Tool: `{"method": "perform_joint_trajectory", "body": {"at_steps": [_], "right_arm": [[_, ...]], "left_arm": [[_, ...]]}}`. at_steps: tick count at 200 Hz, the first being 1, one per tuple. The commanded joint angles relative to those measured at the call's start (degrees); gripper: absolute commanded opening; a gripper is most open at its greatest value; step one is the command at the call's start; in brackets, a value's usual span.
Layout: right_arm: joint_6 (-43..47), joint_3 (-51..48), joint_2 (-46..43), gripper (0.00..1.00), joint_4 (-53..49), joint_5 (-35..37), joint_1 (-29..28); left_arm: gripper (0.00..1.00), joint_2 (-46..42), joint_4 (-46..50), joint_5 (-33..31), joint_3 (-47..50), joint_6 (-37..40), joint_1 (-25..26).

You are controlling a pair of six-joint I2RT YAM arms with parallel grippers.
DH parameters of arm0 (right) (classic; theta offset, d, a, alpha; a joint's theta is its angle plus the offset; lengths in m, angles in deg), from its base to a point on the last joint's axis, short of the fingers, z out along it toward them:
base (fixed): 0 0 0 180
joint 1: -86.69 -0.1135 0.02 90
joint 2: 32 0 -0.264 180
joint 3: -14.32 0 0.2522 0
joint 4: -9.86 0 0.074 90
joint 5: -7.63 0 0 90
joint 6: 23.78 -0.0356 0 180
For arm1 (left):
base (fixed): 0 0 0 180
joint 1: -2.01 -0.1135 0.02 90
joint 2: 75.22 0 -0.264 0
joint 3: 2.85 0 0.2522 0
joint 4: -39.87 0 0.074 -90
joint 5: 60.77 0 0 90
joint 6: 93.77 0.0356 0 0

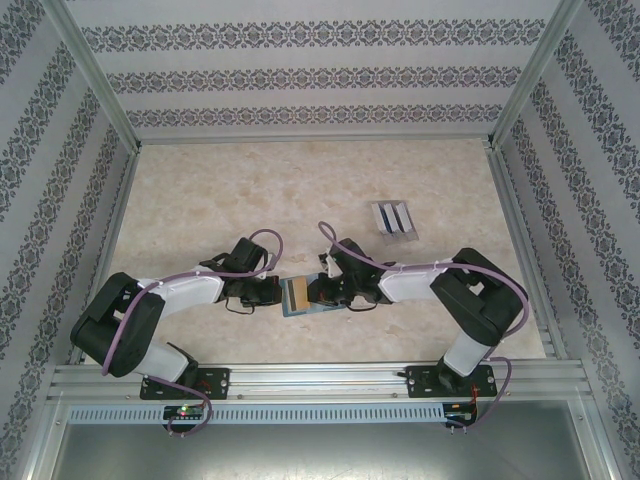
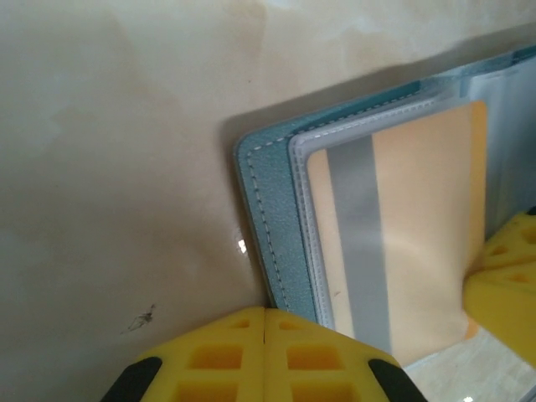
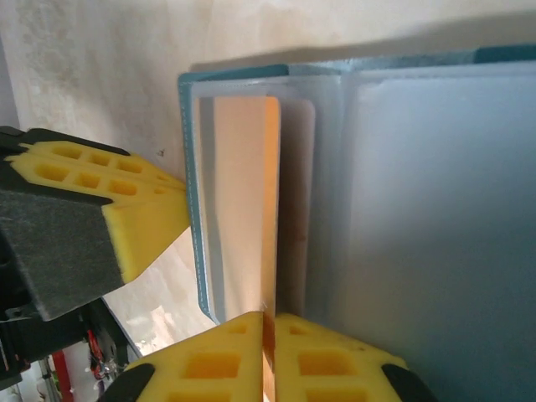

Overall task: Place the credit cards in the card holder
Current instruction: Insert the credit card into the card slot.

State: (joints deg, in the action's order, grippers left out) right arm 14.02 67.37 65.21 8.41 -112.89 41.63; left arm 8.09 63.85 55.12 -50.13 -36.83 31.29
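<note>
The teal card holder lies open on the table between my two grippers, its stitched edge and pale inner pockets showing. An orange-gold credit card with a grey stripe sits partly in the left pocket. My right gripper is shut on that card's near edge, which stands edge-on between the yellow fingers. My left gripper is shut with nothing between its fingers, its tip resting against the wallet's outer edge. In the top view the two grippers flank the card.
A grey ridged rack stands on the table behind and to the right, with dark thin shapes upright in its slots. Patterned walls and metal posts enclose the marbled table. A yellow finger of the right gripper shows in the left wrist view.
</note>
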Motion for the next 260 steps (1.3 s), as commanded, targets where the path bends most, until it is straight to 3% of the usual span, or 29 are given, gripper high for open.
{"method": "perform_joint_trajectory", "body": {"at_steps": [1, 108, 150, 163, 205, 229, 260], "right_arm": [[0.6, 1.7, 1.3, 0.15, -0.4, -1.2, -1.0], [9.1, 0.8, -14.7, 0.33, -18.9, 12.8, -0.2], [17.1, 2.6, -25.1, 0.37, -32.9, 26.8, 1.1], [18.1, 3.3, -26.8, 0.35, -35.5, 28.1, 1.1], [13.4, 1.4, -22.6, 0.36, -27.6, 20.5, -1.4], [12.0, 2.8, -19.2, 0.42, -27.0, 23.2, -4.8], [11.2, 3.9, -14.4, 0.43, -26.2, 24.7, -5.0]], "left_arm": [[0.05, 0.3, -1.1, 0.2, 0.1, 0.4, 1.3], [0.08, -2.9, -1.5, -1.1, 0.8, 1.4, 1.3], [0.09, -9.7, -0.8, -8.9, 0.1, 4.6, 1.2], [0.07, -11.5, -1.6, -11.3, 0.1, 5.8, 1.1], [0.04, -13.6, -11.4, -11.0, 6.3, 8.5, 1.3], [0.09, -13.9, -15.1, -11.1, 9.4, 10.8, 1.4], [0.12, -14.6, -16.9, -11.7, 10.7, 12.9, 1.3]]}}
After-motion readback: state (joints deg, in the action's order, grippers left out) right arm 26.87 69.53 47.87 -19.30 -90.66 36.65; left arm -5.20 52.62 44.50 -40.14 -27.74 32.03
